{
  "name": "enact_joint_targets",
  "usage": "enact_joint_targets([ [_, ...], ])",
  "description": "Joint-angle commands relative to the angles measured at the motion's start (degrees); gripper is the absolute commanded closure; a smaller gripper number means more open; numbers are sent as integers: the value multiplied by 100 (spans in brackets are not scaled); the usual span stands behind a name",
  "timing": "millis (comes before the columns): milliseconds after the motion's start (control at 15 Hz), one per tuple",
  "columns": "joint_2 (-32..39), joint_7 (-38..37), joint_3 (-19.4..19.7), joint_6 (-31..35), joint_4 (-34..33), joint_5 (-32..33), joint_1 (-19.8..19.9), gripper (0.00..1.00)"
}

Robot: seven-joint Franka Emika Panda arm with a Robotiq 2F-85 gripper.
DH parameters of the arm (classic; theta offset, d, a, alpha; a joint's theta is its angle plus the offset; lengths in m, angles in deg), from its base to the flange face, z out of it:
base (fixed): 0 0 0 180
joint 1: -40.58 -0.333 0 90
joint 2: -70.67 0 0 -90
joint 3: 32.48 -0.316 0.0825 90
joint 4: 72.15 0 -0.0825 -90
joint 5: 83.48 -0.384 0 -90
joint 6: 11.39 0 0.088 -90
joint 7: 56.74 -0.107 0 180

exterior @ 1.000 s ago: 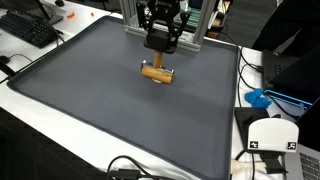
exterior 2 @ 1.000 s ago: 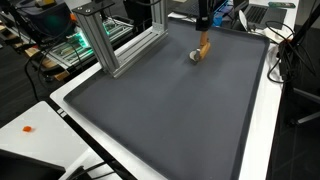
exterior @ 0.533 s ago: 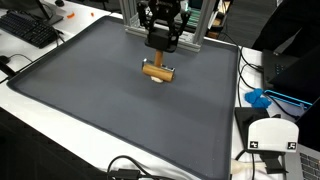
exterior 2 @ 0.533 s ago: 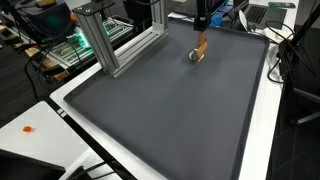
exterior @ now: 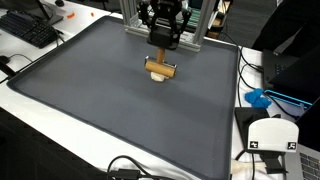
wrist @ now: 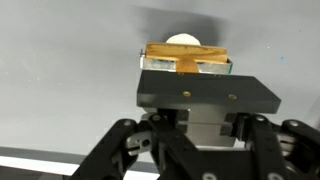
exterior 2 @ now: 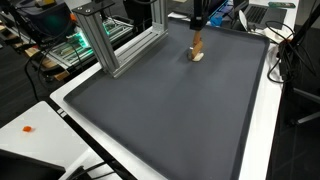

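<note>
My gripper (exterior: pixel 161 58) hangs over the far part of a dark grey mat (exterior: pixel 110 110) and is shut on the handle of a small wooden roller (exterior: pixel 160 68), with a lump of white dough on the mat under it. The roller is held just above the mat. In another exterior view the gripper (exterior 2: pixel 197 32) holds the wooden roller (exterior 2: pixel 197 48) near the mat's far edge (exterior 2: pixel 150 110). In the wrist view the wooden roller shows just beyond the fingertips of the gripper (wrist: pixel 186 64), with the white dough (wrist: pixel 183 40) beyond it. The fingertips themselves show as a black plate just below the roller.
An aluminium frame (exterior 2: pixel 110 40) stands at the mat's far side. A black keyboard (exterior: pixel 30 28) lies beside the mat. A blue item (exterior: pixel 262 98) and a white device (exterior: pixel 272 135) sit off one edge. Cables (exterior: pixel 130 168) run along the near edge.
The gripper has drawn the wooden roller back over the dough toward the mat's far edge, baring more of the dough.
</note>
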Motion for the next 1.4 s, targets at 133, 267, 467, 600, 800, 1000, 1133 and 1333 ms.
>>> enact_joint_targets([
  [133, -174, 160, 19, -313, 213, -167, -39, 65],
  [267, -187, 195, 17, -401, 203, -172, -40, 65],
  [467, -218, 215, 16, -501, 178, -164, -44, 65],
  [600, -252, 212, 12, -520, 126, -130, -56, 65],
  [800, -300, 276, -25, -513, -5, -102, -97, 65],
  [1000, -282, 682, -61, -392, -108, -55, -117, 65],
  [1133, -229, 1112, -69, -316, -162, 19, -111, 65],
  [1333, -142, 1866, -76, -290, -257, -11, -76, 65],
])
